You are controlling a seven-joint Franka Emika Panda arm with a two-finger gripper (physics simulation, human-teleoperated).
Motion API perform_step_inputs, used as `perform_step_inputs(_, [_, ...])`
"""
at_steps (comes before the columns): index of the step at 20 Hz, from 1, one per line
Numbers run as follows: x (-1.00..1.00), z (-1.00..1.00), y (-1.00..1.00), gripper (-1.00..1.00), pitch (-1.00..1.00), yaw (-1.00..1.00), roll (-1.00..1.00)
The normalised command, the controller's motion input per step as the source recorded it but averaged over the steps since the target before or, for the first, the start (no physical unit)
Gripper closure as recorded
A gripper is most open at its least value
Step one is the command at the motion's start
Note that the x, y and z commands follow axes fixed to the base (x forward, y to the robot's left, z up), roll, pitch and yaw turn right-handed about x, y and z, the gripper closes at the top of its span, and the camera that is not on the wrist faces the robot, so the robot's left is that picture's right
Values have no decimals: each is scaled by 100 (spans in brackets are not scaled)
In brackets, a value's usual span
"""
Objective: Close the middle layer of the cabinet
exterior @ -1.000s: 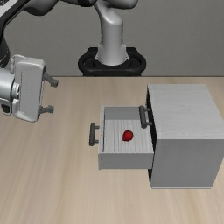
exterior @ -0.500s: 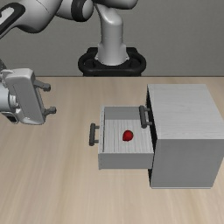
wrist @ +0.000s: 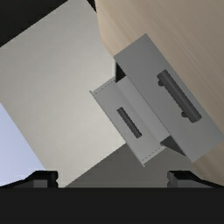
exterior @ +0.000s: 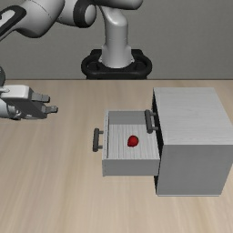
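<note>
Our pincer (exterior: 52, 100) hangs over the worktop (exterior: 55, 182) at the exterior view's left, its fingers spread wide with nothing between them. It is well apart from the cabinet (exterior: 191, 136), which stands at the exterior view's right. The middle drawer (exterior: 127, 167) is pulled out to the left, with its handle (exterior: 97, 138) on that side. A small red object (exterior: 133, 141) lies inside the drawer. Another handle (exterior: 150, 119) sits on the cabinet front above it.
</note>
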Motion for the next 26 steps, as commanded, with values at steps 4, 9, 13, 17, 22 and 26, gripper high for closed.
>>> perform_step_inputs(4, [0, 0, 0, -100, 45, 0, 0])
perform_step_inputs(9, [0, 0, 0, -100, 49, 0, 0])
perform_step_inputs(13, [0, 0, 0, -100, 39, 0, 0])
perform_step_inputs(17, [0, 0, 0, -100, 39, 0, 0])
perform_step_inputs(22, [0, -80, 0, -100, 4, 0, 0])
perform_step_inputs(26, [0, -100, 0, -100, 0, 0, 0])
